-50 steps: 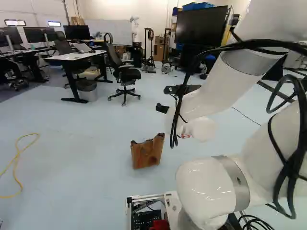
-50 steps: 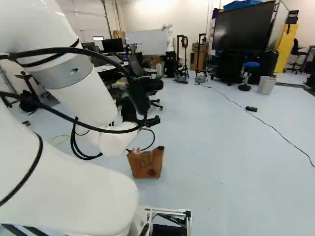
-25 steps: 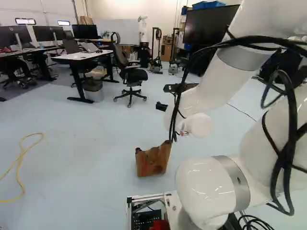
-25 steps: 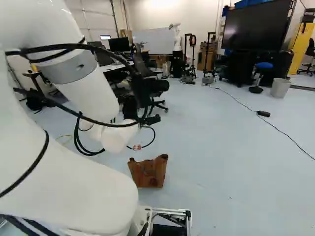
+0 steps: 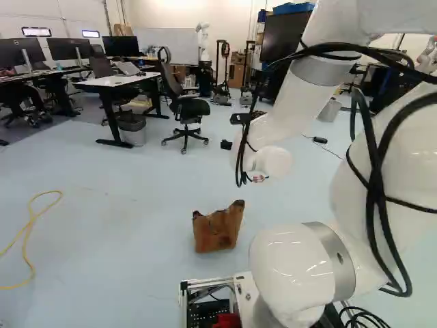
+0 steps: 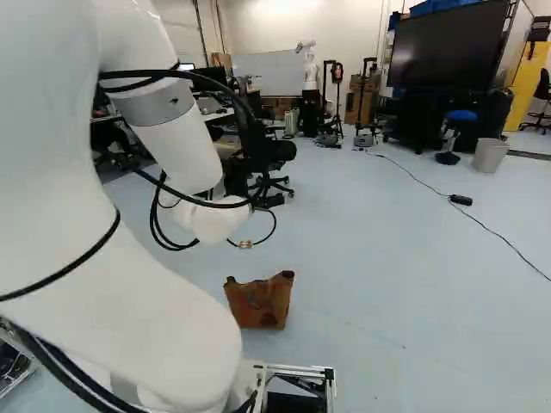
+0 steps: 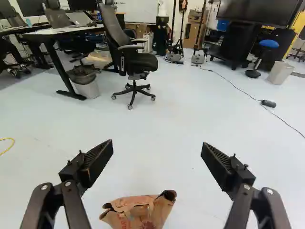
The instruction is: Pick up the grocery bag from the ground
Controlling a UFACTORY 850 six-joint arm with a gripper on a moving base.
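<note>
The black gripper [image 5: 226, 145] shows in the left base view as a small dark part beyond the white wrist, higher than the bag. In the wrist view the gripper [image 7: 157, 144] is wide open, nothing between its fingers. A brown paper grocery bag [image 5: 217, 229] stands on the pale floor ahead of the base, its top edge crumpled. The same bag [image 6: 261, 301] is fully visible in the right base view. Only the upper part of the bag [image 7: 138, 212] appears in the wrist view, low between the two finger linkages, apart from both.
A yellow cable [image 5: 29, 232] curls on the floor at the left. Farther ahead stand an office chair [image 5: 186, 109], a desk [image 5: 117, 80] and a bin [image 5: 132, 130]. Another robot [image 6: 310, 64] stands at the back. A black cord [image 6: 489, 228] crosses the floor at the right.
The base moved early on, shifting the scene, then the view held steady. The arm has swung, with its wrist at about the same height but farther from the bag. The bag stays in place on the floor.
</note>
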